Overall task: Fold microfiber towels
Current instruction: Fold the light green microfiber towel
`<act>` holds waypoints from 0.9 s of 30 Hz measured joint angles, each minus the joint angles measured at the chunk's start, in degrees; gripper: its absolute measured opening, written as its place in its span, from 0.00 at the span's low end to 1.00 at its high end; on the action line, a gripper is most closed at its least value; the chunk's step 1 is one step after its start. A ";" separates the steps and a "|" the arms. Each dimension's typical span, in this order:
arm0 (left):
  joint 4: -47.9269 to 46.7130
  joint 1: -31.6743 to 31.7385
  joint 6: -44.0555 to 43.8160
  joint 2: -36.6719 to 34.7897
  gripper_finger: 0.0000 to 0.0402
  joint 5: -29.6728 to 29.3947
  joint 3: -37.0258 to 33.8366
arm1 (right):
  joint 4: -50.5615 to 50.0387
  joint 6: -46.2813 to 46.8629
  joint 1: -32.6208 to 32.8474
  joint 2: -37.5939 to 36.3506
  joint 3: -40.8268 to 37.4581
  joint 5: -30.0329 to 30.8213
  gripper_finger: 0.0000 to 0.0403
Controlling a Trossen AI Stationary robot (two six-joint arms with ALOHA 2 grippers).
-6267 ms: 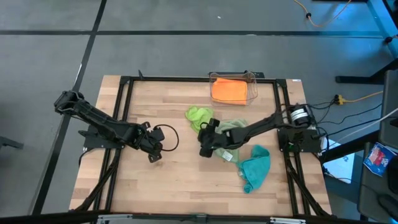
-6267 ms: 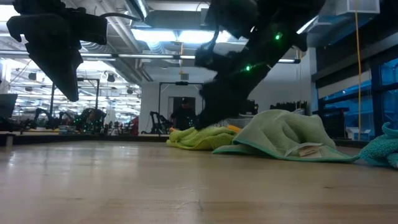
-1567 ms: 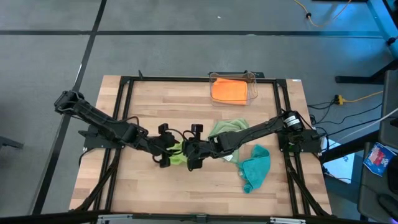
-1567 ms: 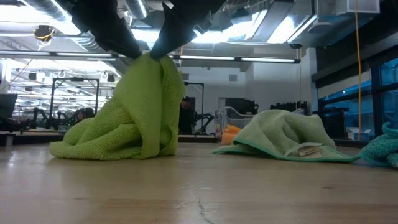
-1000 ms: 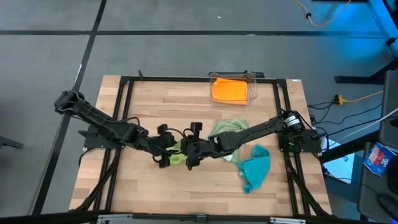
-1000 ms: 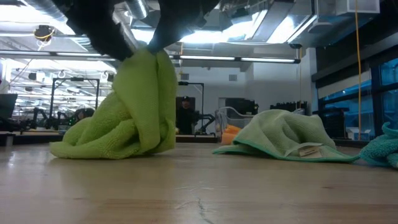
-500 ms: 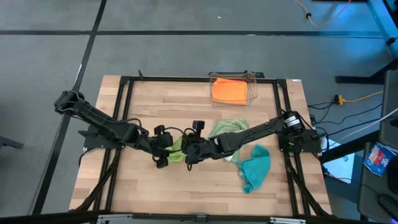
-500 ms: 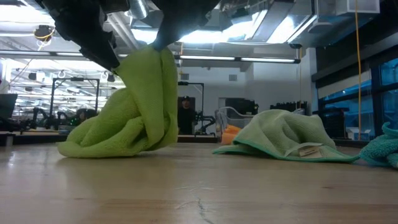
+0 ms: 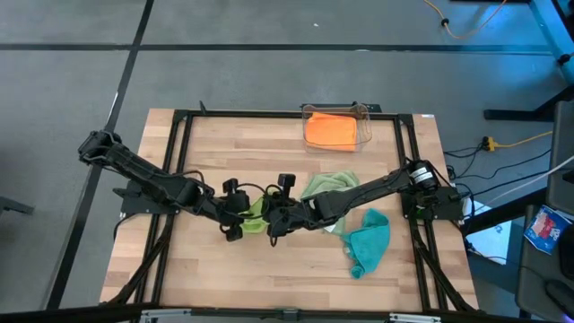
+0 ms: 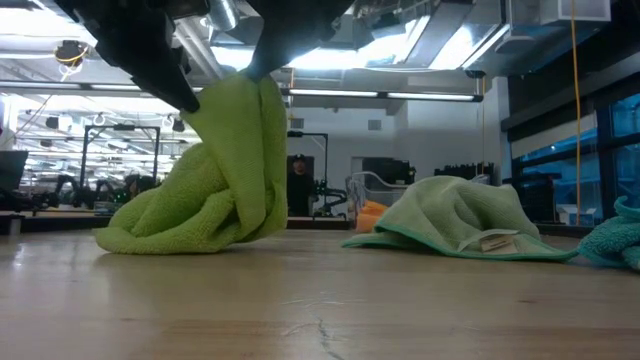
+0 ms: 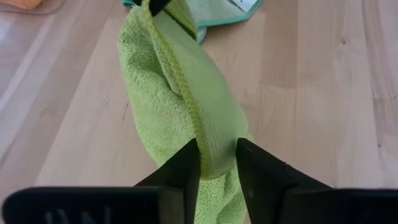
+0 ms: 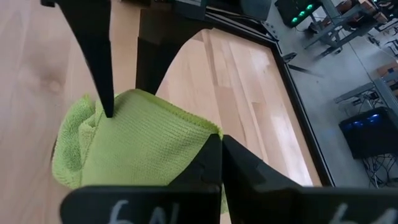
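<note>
The lime green towel (image 10: 220,180) stands as a raised heap at the table's middle, its top pulled up and its lower folds on the wood. My right gripper (image 12: 221,140) is shut on its top, and my left gripper (image 11: 217,149) is closed on a hemmed fold beside it. The pale sage towel (image 9: 327,187) with a white tag lies crumpled to the right. Nearer the right edge lies the teal towel (image 9: 368,240). The orange towel (image 9: 330,130) sits in the clear bin. My left gripper pinches a hemmed fold (image 11: 214,134) of the lime green towel between its two fingers (image 11: 186,165), near the raised top. It comes slanting down from the table's left. The fold runs taut up to the other gripper. My right gripper pinches the towel's hemmed edge (image 12: 208,129) at the raised top, slanting down from the table's right. The cloth hangs below the fingers, and its lower folds (image 10: 160,230) rest on the table.
The clear plastic bin (image 9: 359,117) stands at the table's far edge, right of centre. A black frame (image 9: 179,135) runs round the tabletop. Bare wood (image 9: 224,269) lies toward the near edge and on the left half.
My left gripper has closed in on the raised top of the lime green towel, next to my right gripper. The towel's lower heap has slid a little toward the table's left edge, while its top stays up.
</note>
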 joint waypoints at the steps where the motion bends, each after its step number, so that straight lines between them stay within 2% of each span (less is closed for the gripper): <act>1: -0.01 0.00 0.04 0.00 0.21 0.00 0.00 | -0.06 0.00 0.00 0.00 0.00 0.00 0.01; 13: -2.15 0.00 0.08 0.00 0.01 1.07 -0.02 | -0.22 0.04 0.00 0.00 0.00 -0.29 0.01; 21: -1.73 0.00 -5.82 -0.94 0.00 0.77 -0.07 | -1.32 0.06 0.00 0.00 0.04 -0.28 0.06; 25: -1.59 0.00 -6.07 -2.07 0.00 0.44 -0.07 | -1.60 2.60 0.00 -0.02 0.07 -0.52 0.09; 27: -1.64 -0.02 -6.09 -2.21 0.00 0.42 -0.07 | -2.82 5.58 -0.04 -0.09 0.07 -3.68 0.10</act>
